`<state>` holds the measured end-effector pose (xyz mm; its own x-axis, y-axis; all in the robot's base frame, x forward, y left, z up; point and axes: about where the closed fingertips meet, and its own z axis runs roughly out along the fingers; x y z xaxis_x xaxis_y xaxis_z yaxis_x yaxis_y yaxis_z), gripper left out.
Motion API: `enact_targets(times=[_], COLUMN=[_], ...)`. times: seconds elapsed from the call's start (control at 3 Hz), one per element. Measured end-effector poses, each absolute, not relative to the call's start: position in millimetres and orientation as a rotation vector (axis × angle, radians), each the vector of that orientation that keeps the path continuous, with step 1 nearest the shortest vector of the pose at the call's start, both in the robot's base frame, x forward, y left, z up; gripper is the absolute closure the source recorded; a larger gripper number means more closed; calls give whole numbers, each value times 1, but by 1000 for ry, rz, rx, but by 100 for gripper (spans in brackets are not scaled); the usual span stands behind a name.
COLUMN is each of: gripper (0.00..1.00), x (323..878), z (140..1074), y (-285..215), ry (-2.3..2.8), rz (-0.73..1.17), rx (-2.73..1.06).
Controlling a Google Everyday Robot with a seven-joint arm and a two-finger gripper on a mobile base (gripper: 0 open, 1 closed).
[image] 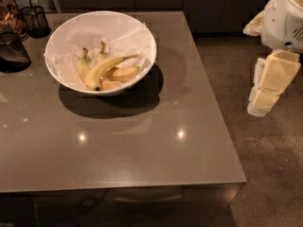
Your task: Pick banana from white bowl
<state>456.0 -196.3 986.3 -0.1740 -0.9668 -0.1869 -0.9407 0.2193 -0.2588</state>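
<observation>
The white bowl (138, 26) stands at the back left of the grey table, lined with crumpled white paper. Several yellow bananas lie in it. The longest banana (107, 67) lies across the others, dark tip at the lower left and stem pointing right. My gripper (264, 94) hangs at the right side of the view, off the table's right edge and over the floor. It is far from the bowl and holds nothing that I can see.
A dark wire-mesh cup (35, 19) and a dark container (11, 51) stand at the table's left edge, next to the bowl. The table's (142, 150) right edge runs between the bowl and my arm. Brown floor (270, 174) lies to the right.
</observation>
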Motion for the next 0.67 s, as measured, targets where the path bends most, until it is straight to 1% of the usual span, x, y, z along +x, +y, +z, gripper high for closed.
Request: enact_targets(times=[0.33,0.67], gripper=[0,0], x=[474,479], z=[993,1004], y=[-175,-153], ry=[2161,2098], rz=[-136,-139], rx=[-1866,-1948])
